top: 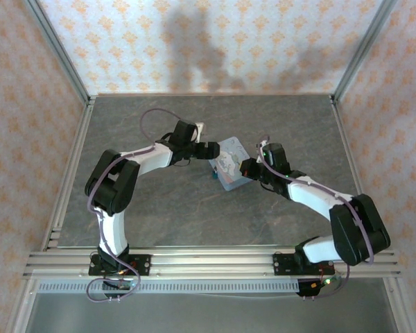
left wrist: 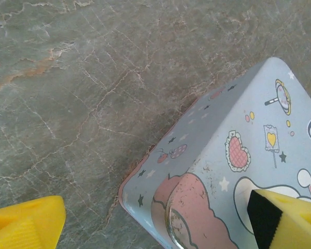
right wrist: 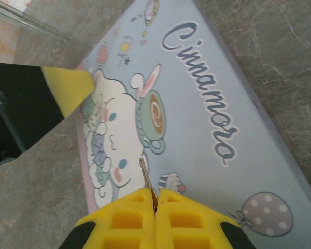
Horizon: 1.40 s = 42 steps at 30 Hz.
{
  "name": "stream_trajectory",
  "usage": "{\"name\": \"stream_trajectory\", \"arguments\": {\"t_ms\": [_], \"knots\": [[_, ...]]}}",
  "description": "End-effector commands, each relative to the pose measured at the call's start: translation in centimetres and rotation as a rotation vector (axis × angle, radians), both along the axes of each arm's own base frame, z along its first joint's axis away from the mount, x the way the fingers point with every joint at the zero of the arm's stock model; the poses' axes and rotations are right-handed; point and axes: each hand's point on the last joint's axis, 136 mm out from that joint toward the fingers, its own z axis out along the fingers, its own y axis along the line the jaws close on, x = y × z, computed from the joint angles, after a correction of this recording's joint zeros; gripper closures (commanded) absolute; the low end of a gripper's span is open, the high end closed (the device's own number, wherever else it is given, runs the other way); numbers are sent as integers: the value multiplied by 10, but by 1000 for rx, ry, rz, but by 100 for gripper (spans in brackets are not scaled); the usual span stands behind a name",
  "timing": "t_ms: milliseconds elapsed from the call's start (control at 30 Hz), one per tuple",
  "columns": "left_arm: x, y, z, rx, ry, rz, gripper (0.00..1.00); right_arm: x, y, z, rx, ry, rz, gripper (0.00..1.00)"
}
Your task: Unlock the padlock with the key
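A pale blue cartoon-printed tin lies mid-table between both arms. The padlock is a tiny teal speck at the tin's near-left side. My left gripper hangs over the tin's left end. In the left wrist view that gripper is open, its yellow fingers wide apart on either side of the tin's corner, holding nothing. My right gripper is shut on the key. The key's thin silvery blade sticks out forward just above the tin's lid.
The grey stone-patterned table is ringed by aluminium posts and patterned walls. A rail carries both arm bases at the near edge. The left gripper's finger reaches over the far end of the tin in the right wrist view.
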Motion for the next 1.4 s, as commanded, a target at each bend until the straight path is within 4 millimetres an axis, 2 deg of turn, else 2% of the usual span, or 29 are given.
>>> {"name": "stream_trajectory", "arguments": {"t_ms": [0, 133, 167, 267, 433, 567, 700, 867, 967, 1067, 1200, 1367], "knots": [[-14, 17, -28, 103, 70, 13, 9, 9, -2, 1, -1, 13, -16, 100], [-29, 27, -40, 124, 96, 32, 10, 13, -5, -9, -22, 42, -19, 100], [-33, 30, -32, 119, 80, 38, 10, 15, -6, -10, -22, 45, -21, 100], [-50, 41, -37, 130, 97, 58, 10, 18, -7, -15, -26, 60, -23, 100], [-78, 56, -42, 119, 121, 97, 11, 23, -1, -17, -26, 63, 9, 100], [-89, 63, -41, 131, 127, 110, 11, 22, 7, -15, 15, 72, 42, 100], [-85, 62, -26, 115, 99, 114, 10, 15, 12, -17, 26, 85, 59, 100], [-89, 61, 18, 52, -26, 107, 5, 13, 19, -16, 34, 81, 77, 100], [-107, 54, 33, 36, -75, 65, 4, 14, 22, -14, 38, 75, 82, 100], [-130, 35, 38, 18, -99, -10, 4, 16, 26, -13, 41, 71, 88, 100], [-149, 12, 25, -16, -90, -95, 6, 17, 32, -15, 34, 74, 98, 100], [-153, -5, 10, -26, -101, -177, 9, 21, 34, -14, 34, 73, 97, 100]]}}
